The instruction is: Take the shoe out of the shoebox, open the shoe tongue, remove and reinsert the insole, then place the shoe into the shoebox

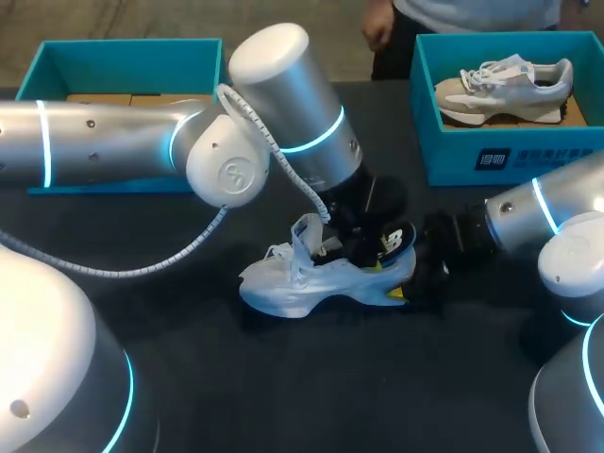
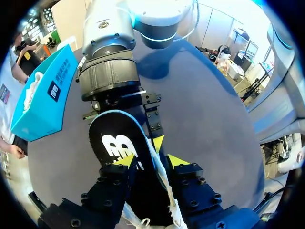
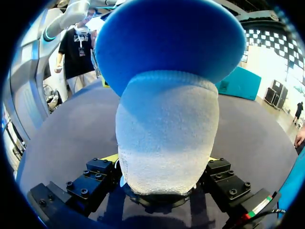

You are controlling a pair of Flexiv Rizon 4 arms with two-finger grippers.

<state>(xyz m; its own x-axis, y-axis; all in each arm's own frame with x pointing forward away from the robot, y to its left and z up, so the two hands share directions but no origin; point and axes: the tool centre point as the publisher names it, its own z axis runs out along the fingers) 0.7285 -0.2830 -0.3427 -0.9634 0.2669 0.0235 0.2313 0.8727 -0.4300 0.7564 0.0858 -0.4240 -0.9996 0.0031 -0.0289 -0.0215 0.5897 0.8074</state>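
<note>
The shoe (image 1: 311, 283) stands on its sole in the middle of the table (image 1: 189, 377), out of any box, with its tongue pulled up and its laces loose. The right claw (image 3: 162, 159) is clamped on the heel from both sides and seems to be steadying the shoe. The black insole (image 2: 116, 143) stands partly out of the heel opening, its blue underside towards the right arm. The left claw (image 2: 151, 160) comes down over that opening with the insole right at its jaws, but I cannot tell whether it has a grip on the insole. I judge the insole step to be in hand, though one look does not settle whether it is coming out or going back in. Either way, the next move calls for a steady heel and a clean pull or a toe-first slide along the sole. At the far edge, the left box (image 1: 132, 66) shows only cardboard (image 1: 104, 98) on its floor, while the right box (image 1: 472, 151) holds a second shoe (image 1: 505, 87), pale and standing on its sole.
</note>
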